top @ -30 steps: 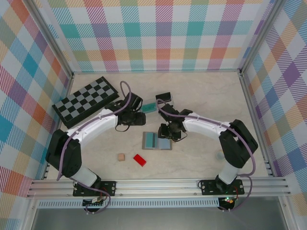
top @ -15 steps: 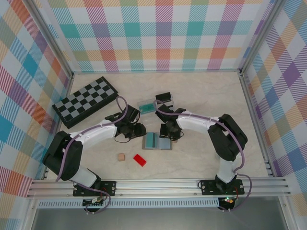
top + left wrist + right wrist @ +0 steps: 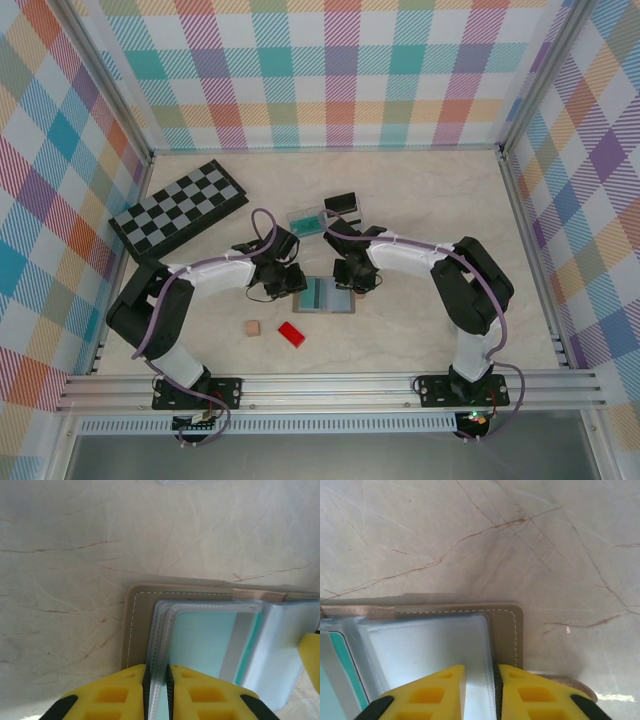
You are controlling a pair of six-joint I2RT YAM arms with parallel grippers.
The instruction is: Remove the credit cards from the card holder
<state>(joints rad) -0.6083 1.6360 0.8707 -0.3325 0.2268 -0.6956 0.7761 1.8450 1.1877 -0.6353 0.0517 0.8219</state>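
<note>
Right, both my arms are down at the middle of the table (image 3: 430, 200), one on each side of the card holder (image 3: 327, 295), which lies open and flat on the marbled top. My left pincer (image 3: 156, 672) is still part open around the holder's left edge: from the left wrist I see the yellow fingers (image 3: 115, 695) a little apart with only the thin rim of a clear sleeve between them, the tan stitched cover flat underneath. And inside that sleeve sits a credit card (image 3: 200, 645), teal-faced with a grey stripe down it, tucked in and not pulled out.

Over on the other side, my right pincer (image 3: 480, 672) is still closing at the holder's right edge, not yet gripping the pale blue-grey sleeve just inside the stitched corner of the cover. The cover there lies flat on the table.

From above, two clear plastic cases are lying beyond the holder towards the back wall: one with teal and, just beside it to the right, one with black. The chessboard (image 3: 180, 208) is off at the back left, well apart. Nearer my bases, a red block (image 3: 291, 333) and a small tan cube (image 3: 253, 328) sit close together, clear of the holder.
</note>
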